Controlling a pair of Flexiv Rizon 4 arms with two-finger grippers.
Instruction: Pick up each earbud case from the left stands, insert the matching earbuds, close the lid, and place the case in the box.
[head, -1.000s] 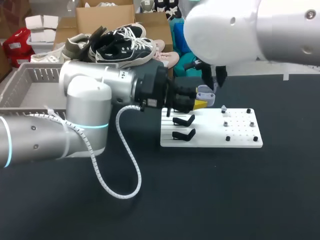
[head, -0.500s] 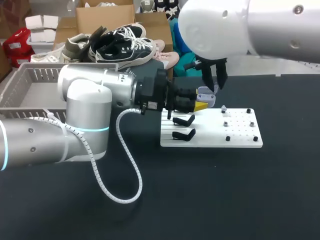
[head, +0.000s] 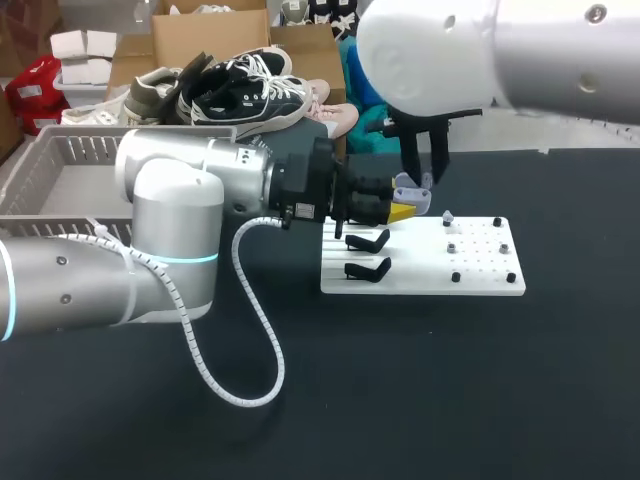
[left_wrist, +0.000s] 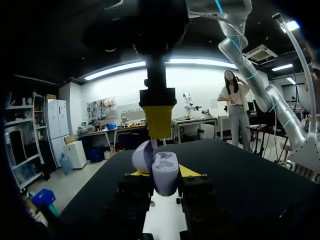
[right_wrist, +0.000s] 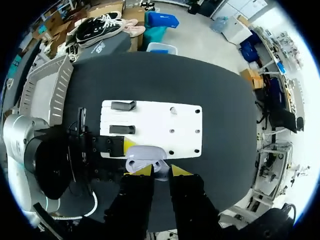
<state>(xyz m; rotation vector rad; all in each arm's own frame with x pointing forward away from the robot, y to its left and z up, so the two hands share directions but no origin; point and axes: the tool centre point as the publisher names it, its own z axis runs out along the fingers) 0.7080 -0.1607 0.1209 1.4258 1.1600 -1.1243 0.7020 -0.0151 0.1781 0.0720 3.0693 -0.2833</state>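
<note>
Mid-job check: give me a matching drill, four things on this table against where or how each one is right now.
Things:
1. earbud case
2. right end effector
3. black stands
4. grey basket

States:
A. empty, on the white board
B. beyond the left arm
C. gripped in the left end effector, lid open
D. poised above the case

Pairs: 1-C, 2-D, 3-A, 4-B.

Lilac earbud case (head: 410, 190), white board (head: 480, 272) with 2 black stands (head: 368, 241), black table (head: 450, 400), grey slatted box (head: 70, 148).
</note>
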